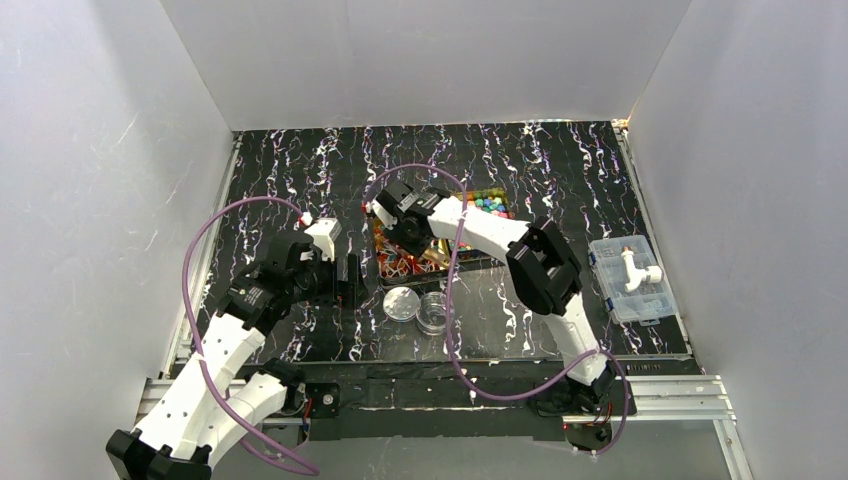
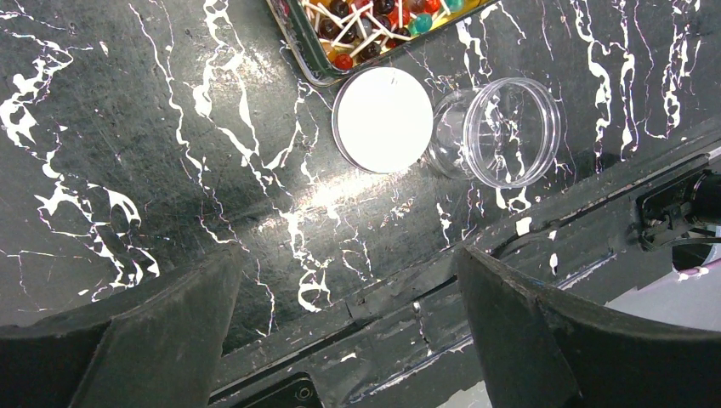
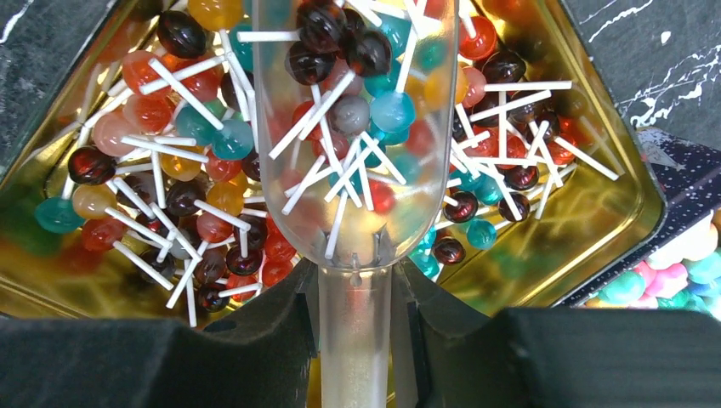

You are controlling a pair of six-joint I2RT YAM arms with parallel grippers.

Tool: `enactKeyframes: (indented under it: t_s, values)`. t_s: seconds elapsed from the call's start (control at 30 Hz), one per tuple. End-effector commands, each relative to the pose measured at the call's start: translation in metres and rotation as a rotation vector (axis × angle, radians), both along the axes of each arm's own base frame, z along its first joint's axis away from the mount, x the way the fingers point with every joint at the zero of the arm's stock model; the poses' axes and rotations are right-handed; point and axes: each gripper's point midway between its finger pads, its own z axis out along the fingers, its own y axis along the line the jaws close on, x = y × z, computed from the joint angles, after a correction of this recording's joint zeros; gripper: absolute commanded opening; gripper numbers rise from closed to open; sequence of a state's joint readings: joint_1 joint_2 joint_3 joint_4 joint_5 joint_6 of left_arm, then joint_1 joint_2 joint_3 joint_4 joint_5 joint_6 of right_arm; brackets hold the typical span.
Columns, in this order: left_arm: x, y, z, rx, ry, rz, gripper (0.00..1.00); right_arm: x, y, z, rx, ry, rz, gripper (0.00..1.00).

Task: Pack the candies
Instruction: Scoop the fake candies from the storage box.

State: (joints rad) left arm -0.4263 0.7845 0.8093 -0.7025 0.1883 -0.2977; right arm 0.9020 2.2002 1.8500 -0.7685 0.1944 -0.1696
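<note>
Centrally, the right tool [image 3: 357, 308] is clamped on a clear scoop [image 3: 353, 246] loaded with candies [image 3: 391, 110] over the gold tin [image 3: 614, 204]; the left tool [image 2: 349, 299] is spread apart above the counter [image 2: 127, 170]

Your left gripper [image 2: 349, 280] hangs just left of the tin [image 3: 625, 212], jaws spread wide, nothing between them. Your right arm [image 1: 480, 230] reaches forward over the tin, right gripper [image 3: 355, 319] clamped on the scoop [image 3: 357, 238] handle.
</note>
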Motion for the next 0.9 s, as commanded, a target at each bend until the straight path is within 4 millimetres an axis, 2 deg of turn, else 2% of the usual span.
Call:
enactKeyframes:
  t_s: [0.0,0.33,0.87]
  values:
    - [0.001,0.0,-0.001,0.004,-0.009,-0.009,0.97,0.002,0.012,0.012,0.136,-0.035,0.027,0.01]
    - [0.001,0.001,-0.002,0.009,-0.008,-0.004,0.97,-0.007,-0.005,0.029,0.196,-0.098,0.052,0.01]
    - [0.003,0.002,-0.005,0.022,0.003,0.001,0.98,-0.018,-0.022,0.06,0.293,-0.178,0.068,0.01]
